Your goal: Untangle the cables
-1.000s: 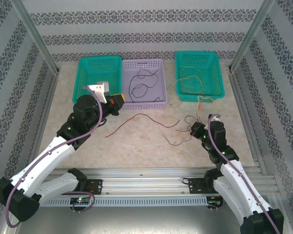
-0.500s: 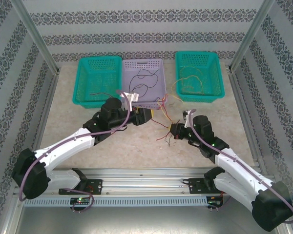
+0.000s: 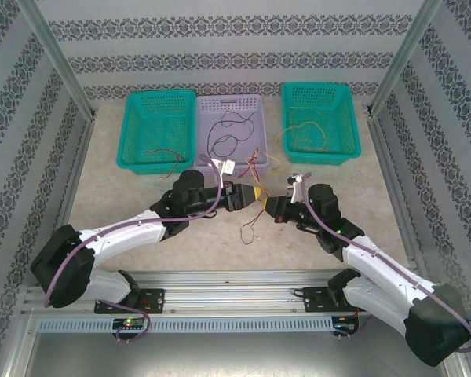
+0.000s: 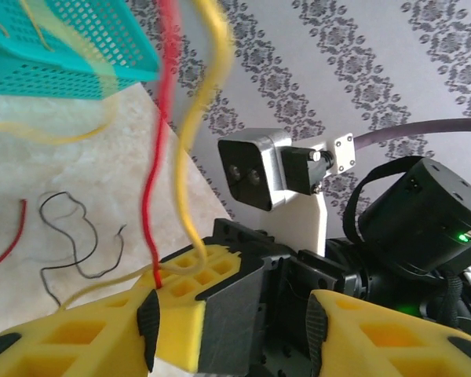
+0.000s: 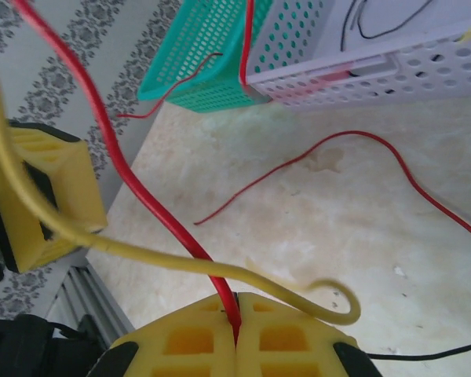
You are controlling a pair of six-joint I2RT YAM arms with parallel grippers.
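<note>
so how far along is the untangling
Looks sorted: a red wire in the left teal basket, black wires in the purple basket, yellow wires in the right teal basket. In hand: the right gripper is shut on a red cable, a yellow cable crossing it; the left gripper open beside it. Remaining: parting those two, plus a loose red wire and loose black wire on the table.

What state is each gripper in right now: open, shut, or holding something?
Left gripper: open, jaws standing apart.
Right gripper: shut, pinching the red cable.
</note>
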